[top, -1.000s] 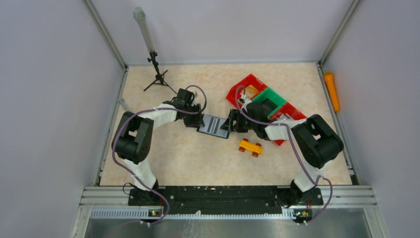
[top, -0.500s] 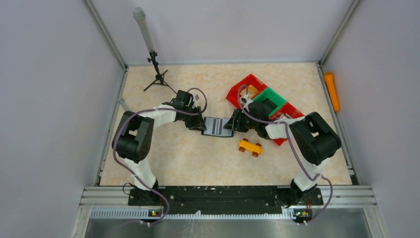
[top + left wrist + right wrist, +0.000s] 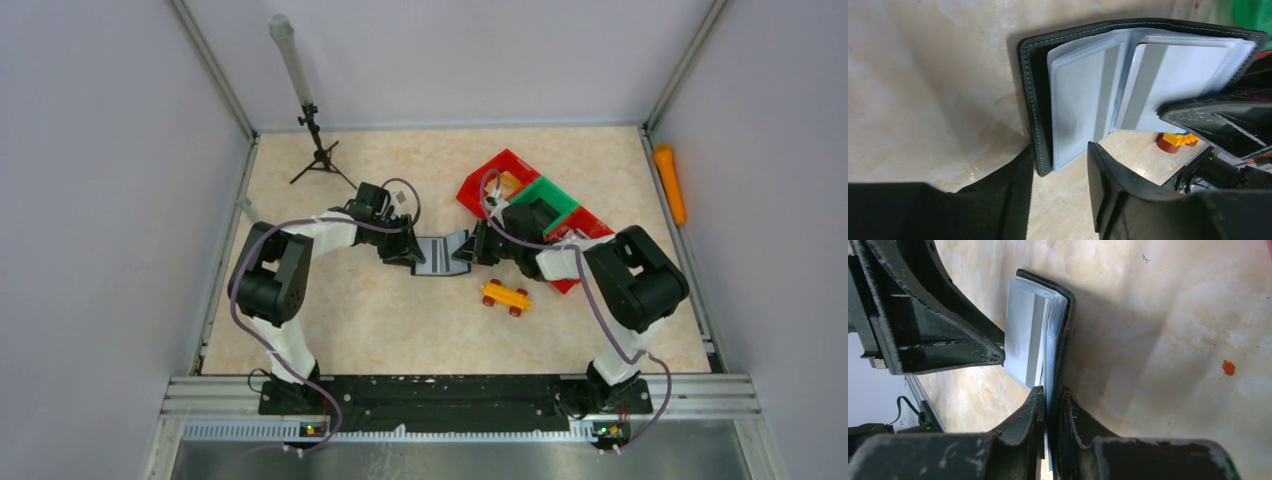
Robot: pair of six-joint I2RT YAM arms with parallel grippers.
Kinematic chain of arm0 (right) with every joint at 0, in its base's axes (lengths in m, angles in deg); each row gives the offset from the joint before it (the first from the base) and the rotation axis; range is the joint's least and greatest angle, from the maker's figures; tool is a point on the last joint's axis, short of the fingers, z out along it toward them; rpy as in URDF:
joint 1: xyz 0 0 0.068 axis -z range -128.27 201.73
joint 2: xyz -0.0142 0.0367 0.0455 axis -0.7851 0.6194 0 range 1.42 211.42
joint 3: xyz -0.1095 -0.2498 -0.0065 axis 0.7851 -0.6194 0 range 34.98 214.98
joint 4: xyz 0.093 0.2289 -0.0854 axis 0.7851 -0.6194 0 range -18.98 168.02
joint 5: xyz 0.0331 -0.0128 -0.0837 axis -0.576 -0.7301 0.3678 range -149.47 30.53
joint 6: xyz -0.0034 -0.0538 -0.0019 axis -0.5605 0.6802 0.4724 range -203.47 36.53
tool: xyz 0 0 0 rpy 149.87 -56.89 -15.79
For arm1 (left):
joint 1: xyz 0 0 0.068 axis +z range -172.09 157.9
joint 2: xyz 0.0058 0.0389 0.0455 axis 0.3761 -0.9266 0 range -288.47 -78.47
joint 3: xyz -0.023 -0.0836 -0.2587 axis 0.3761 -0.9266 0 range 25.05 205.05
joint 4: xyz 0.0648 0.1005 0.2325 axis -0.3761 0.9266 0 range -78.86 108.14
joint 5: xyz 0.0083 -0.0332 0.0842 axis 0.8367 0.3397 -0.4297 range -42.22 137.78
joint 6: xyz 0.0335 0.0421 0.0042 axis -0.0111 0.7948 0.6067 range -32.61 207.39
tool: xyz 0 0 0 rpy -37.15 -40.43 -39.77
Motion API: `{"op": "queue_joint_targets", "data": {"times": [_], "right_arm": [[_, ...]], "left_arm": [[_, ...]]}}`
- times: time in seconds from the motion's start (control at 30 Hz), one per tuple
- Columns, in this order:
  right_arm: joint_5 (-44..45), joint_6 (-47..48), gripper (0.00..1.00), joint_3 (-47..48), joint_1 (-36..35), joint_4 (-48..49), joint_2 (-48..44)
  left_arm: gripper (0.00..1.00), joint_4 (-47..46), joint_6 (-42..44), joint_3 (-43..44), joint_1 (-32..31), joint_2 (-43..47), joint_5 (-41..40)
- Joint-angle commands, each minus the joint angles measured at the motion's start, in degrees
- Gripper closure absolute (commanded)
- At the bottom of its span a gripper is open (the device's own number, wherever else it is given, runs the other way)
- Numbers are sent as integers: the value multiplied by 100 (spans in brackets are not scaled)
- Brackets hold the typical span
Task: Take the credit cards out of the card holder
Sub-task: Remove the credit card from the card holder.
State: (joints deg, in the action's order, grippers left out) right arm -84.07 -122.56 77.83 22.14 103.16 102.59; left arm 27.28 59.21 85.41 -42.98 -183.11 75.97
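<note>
Right jaws closed on the card holder (image 3: 441, 254), now half-folded.

Black card holder (image 3: 1030, 100) with pale blue-grey sleeves (image 3: 1075, 100), apparently grey-striped; yellow-orange toy car (image 3: 505, 296).

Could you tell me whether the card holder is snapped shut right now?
No, the card holder stands open, its clear sleeves fanned apart between the black covers in the left wrist view.

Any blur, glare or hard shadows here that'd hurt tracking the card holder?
Top external: even light, soft shadows, sharp; card holder small. Left wrist: plastic sleeves in focus, broad shadow on the table beside the holder, left fingers dark and soft. Right wrist: holder edge-on and crisp, right fingers block the lower frame, mild table sheen.
</note>
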Motion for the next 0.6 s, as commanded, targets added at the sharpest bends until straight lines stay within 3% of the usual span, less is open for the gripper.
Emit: {"op": "queue_joint_targets", "data": {"times": [0.0, 0.2, 0.57], "right_arm": [[69, 173, 100, -151, 12, 268, -307], [-168, 86, 100, -578, 53, 1104, -849], [-825, -460, 100, -1257, 238, 2623, -1623]], "left_arm": [[45, -482, -49, -199, 7, 398, 115], [20, -1231, -167, -741, 160, 1073, 209], [12, -2853, -557, -1715, 348, 2065, 890]]}}
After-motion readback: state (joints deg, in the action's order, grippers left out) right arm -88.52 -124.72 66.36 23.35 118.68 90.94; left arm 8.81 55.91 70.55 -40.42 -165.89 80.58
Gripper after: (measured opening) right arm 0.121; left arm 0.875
